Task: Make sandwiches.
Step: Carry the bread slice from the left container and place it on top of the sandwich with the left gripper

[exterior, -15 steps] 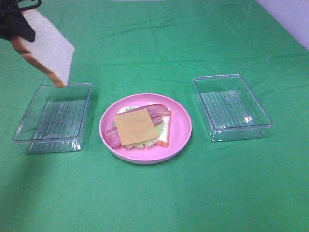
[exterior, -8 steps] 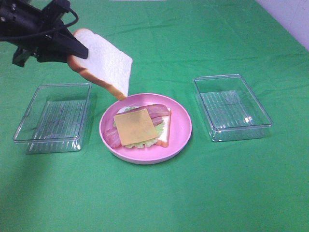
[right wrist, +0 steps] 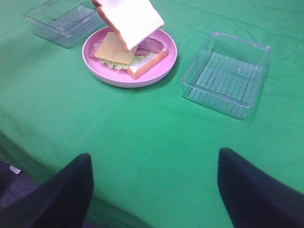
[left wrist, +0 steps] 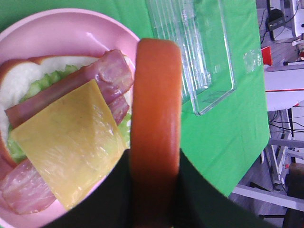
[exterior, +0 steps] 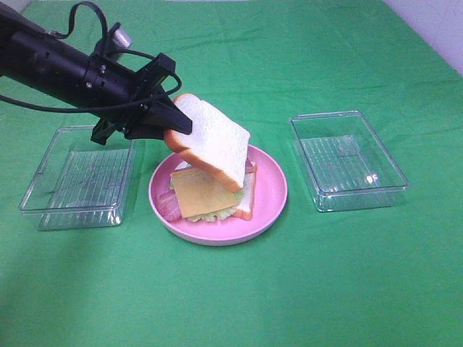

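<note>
Nearest you, the green cloth (exterior: 231,303) lies bare across the front of the table, and no brand, label or writing can be read anywhere in the views. The right gripper (right wrist: 154,185) hangs over that front edge, its two dark fingers (right wrist: 61,190) spread wide with nothing between them. Farther in, at the centre, the pink plate (exterior: 271,195) carries the open sandwich: a bottom bread slice (exterior: 246,206), lettuce (exterior: 210,214), bacon (exterior: 166,206) and a square cheese slice (exterior: 199,196) on top. A clear tray (exterior: 79,177) stands left of the plate and a second tray (exterior: 347,160) stands right of it, both apart from the plate. Above the plate's far left part, the left gripper (exterior: 168,124) is clamped on the crust edge of the top bread slice (exterior: 213,141). The slice hangs tilted over the cheese, its lower corner reaching down to the stack in the right wrist view.
</note>
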